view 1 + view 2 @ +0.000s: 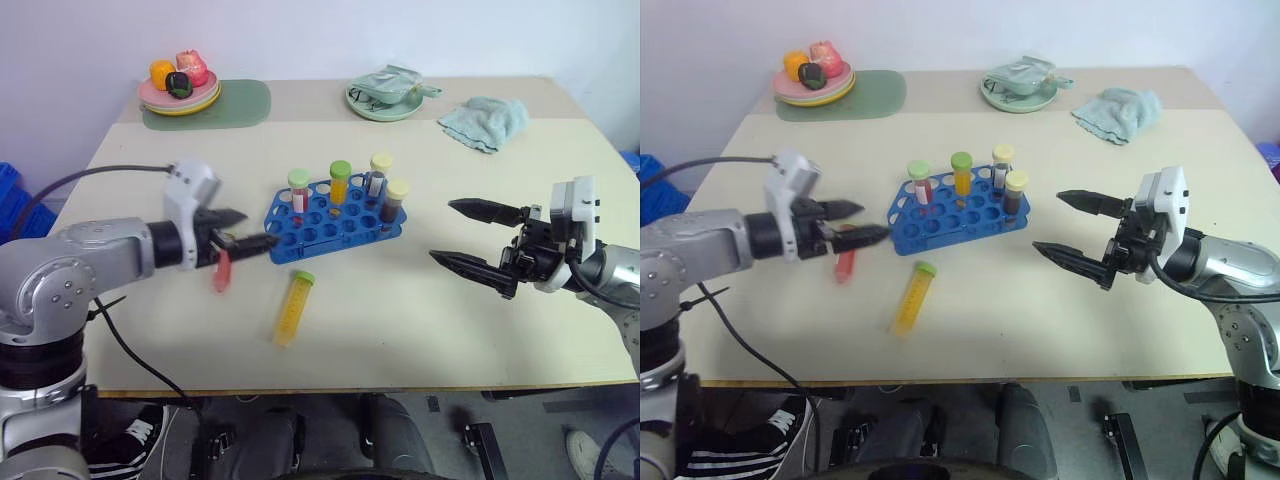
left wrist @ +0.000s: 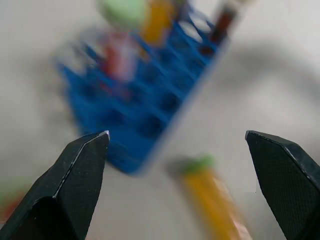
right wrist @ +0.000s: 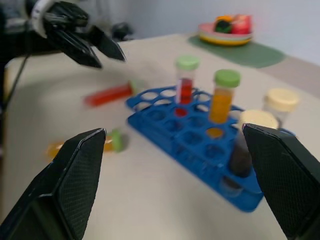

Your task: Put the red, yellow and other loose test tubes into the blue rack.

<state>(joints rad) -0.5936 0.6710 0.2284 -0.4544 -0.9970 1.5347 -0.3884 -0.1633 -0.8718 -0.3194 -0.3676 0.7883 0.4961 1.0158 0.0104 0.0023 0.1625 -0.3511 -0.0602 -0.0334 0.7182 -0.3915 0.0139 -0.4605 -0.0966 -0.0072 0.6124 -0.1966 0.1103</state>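
Near the counter's front edge, the yellow tube (image 1: 292, 307) lies lengthwise toward the rack (image 1: 335, 222), nearer the empty, wide-open left tool (image 1: 243, 228); right tool (image 1: 472, 238) open too.

I think I work in a test room made like a small lab: a plain table (image 1: 420, 330) with a blue rack (image 1: 335, 222) of tubes (also a fruit plate (image 1: 180, 97)), bare white wall (image 1: 400, 35).
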